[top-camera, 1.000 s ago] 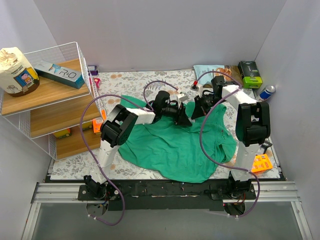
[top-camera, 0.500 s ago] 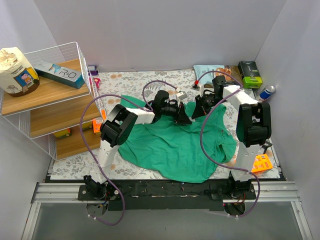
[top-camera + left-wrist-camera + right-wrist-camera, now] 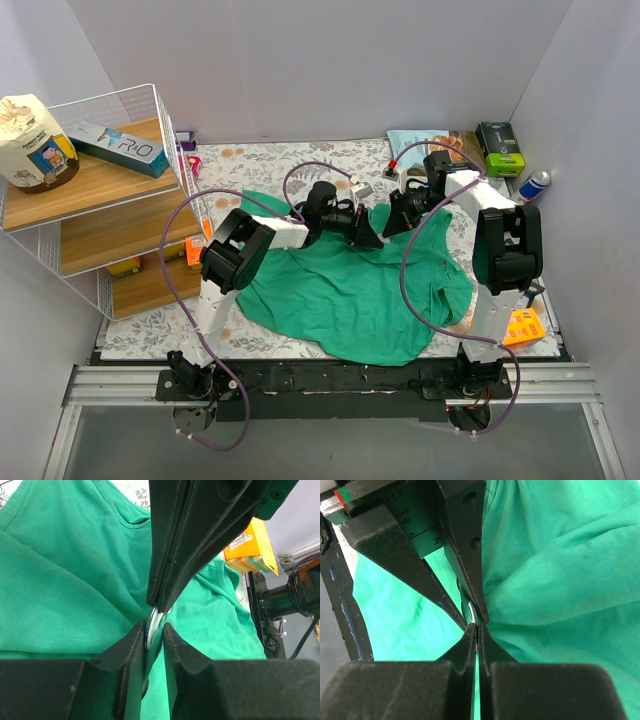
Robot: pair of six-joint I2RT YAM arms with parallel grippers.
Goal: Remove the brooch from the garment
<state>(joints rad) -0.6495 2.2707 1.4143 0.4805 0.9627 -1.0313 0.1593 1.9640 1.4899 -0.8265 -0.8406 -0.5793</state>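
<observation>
The emerald-green garment lies spread on the mat, bunched up at its far edge where both grippers meet. My left gripper is part open around a raised fold of the garment. The brooch, a small disc seen edge-on with a pale rim, is pressed against its left finger. My right gripper comes from the opposite side, its jaws shut on the brooch's rim. In the right wrist view its tips almost touch the left gripper's tips. The brooch is hidden in the top view.
A wire shelf rack stands at the left. An orange box sits at the right front, and shows in the left wrist view. A green box and a blue can are at the back right. The floral mat borders the cloth.
Both grippers stay together at the fold. The right one has stayed in place. Nothing was let go.
</observation>
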